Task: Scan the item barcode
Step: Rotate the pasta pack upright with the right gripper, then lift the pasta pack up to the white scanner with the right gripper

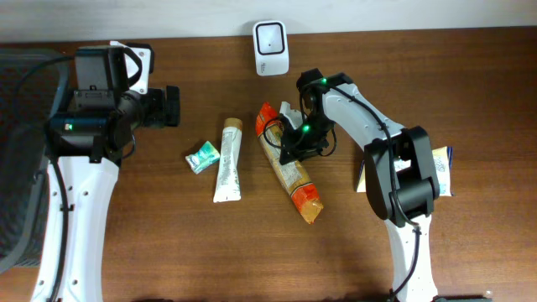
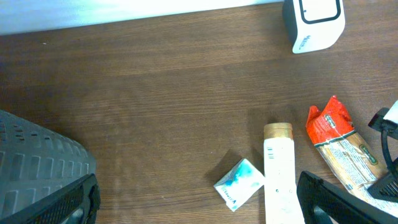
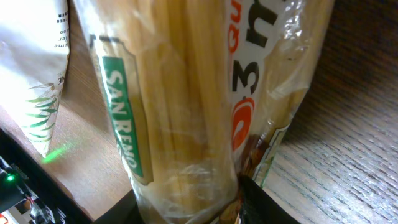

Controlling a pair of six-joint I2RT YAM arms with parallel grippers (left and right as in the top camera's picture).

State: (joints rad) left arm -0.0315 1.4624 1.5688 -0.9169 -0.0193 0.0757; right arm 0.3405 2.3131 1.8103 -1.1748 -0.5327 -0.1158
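Below the scanner [image 1: 271, 48], we are working our right hand [image 1: 299, 142] at the pasta packet [image 1: 294, 178], and cannot tell its grip; our left hand [image 1: 172, 106] is hanging open; the scan is looking undone.

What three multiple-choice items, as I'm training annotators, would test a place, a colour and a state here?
1. The white scanner stands: A) at the front edge; B) near the back edge of the table, beyond the pasta packet; C) under the right arm.
2. The cap of the white tube is: A) gold-brown; B) blue; C) green.
3. The jaws of the left gripper are: A) shut on the tube; B) shut on the pasta packet; C) wide apart, empty.
Answers: 1 B, overhead shows it past the packet's far end; 2 A, clear in the left wrist view; 3 C, its fingers sit at that view's corners, gripping nothing.
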